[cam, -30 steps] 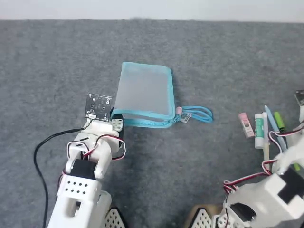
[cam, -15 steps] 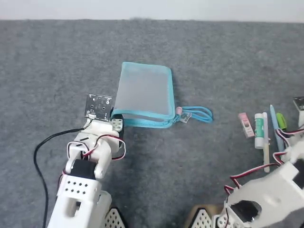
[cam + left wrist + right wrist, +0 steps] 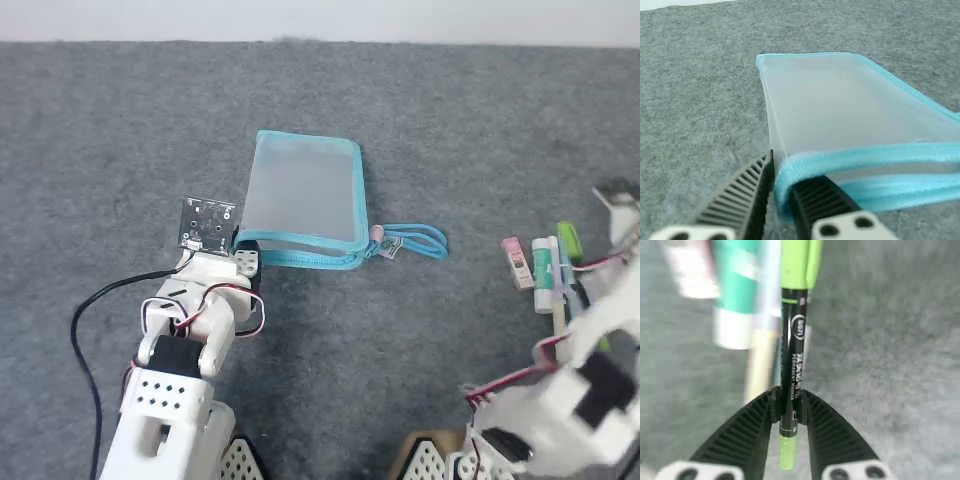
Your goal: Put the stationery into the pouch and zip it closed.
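While each arm clamps something, the scene reads so;
Left gripper (image 3: 783,172): pinched on the pouch (image 3: 305,195) at its 7 o'clock corner, beside the zip;
Pouch place: far end on the grey mat (image 3: 120,120), zip edge held up off it, toward 12 o'clock of centre; wrist loop (image 3: 418,241) trailing to 3 o'clock;
Right gripper (image 3: 789,396): closed round the green pen (image 3: 792,340), far out at 3 o'clock;
Neighbours: pink eraser (image 3: 517,262) and glue stick (image 3: 543,272) side by side, just beside the pen.

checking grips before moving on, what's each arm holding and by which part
Left gripper: the pouch, by a corner of its zipper edge. Right gripper: the green pen, by its black barrel near one end.
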Motion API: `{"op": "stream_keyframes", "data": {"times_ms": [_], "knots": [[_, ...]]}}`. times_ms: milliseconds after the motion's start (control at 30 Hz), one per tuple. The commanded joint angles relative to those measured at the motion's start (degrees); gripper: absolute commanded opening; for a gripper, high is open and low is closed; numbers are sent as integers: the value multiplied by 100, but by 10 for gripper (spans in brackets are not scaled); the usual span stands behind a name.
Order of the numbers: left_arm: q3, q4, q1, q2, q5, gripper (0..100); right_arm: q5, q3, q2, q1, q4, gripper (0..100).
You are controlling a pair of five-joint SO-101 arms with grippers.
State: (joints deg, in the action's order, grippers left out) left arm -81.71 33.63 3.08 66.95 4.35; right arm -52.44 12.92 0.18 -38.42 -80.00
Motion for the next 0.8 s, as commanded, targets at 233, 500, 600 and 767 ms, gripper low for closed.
{"op": "stream_keyframes", "data": {"times_ms": [233, 500, 600, 767], "knots": [[48, -114, 62, 158, 35, 12, 712, -202, -3407, 2747, -2220, 6], [40, -273, 62, 158, 35, 12, 1574, 870, -4180, 5982, -2229, 6], [40, -273, 62, 158, 35, 12, 2075, 985, -4180, 6712, -2132, 6], [40, -273, 62, 158, 35, 12, 2549, 993, -3943, 7020, -1877, 6]]}}
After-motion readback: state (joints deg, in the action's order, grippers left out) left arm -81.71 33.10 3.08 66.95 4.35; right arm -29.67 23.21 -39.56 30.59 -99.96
